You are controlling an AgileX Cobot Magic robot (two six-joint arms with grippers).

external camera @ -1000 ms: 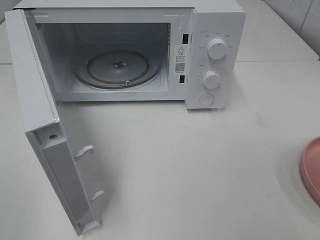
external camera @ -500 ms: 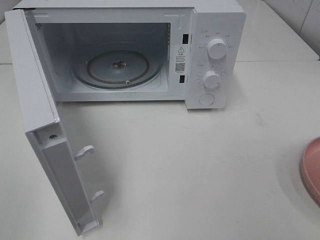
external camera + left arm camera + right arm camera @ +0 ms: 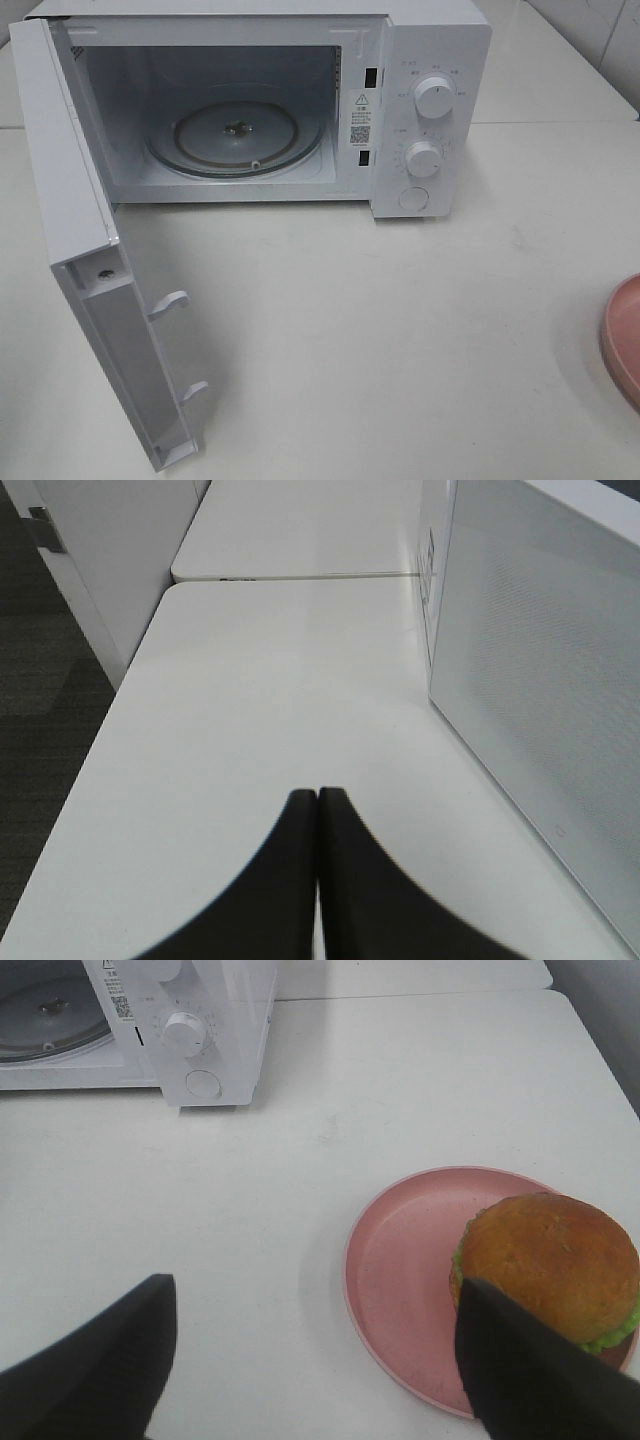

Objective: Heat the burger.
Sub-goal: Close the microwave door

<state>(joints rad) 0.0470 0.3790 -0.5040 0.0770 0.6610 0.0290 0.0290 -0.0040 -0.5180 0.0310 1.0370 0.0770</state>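
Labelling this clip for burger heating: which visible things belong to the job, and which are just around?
Job:
- round golden-brown burger with green lettuce
- white microwave, door open
- round pink plate under the burger

Around:
- white table
- second white table behind

My right gripper [image 3: 315, 1360] spread wide — burger [image 3: 548, 1266] on pink plate [image 3: 400, 1280] by one finger; microwave [image 3: 180, 1030] at eleven o'clock.

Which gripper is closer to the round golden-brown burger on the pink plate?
Right. The right gripper hangs open beside the burger; the left gripper, shut, is by the white microwave door, no burger in its view.
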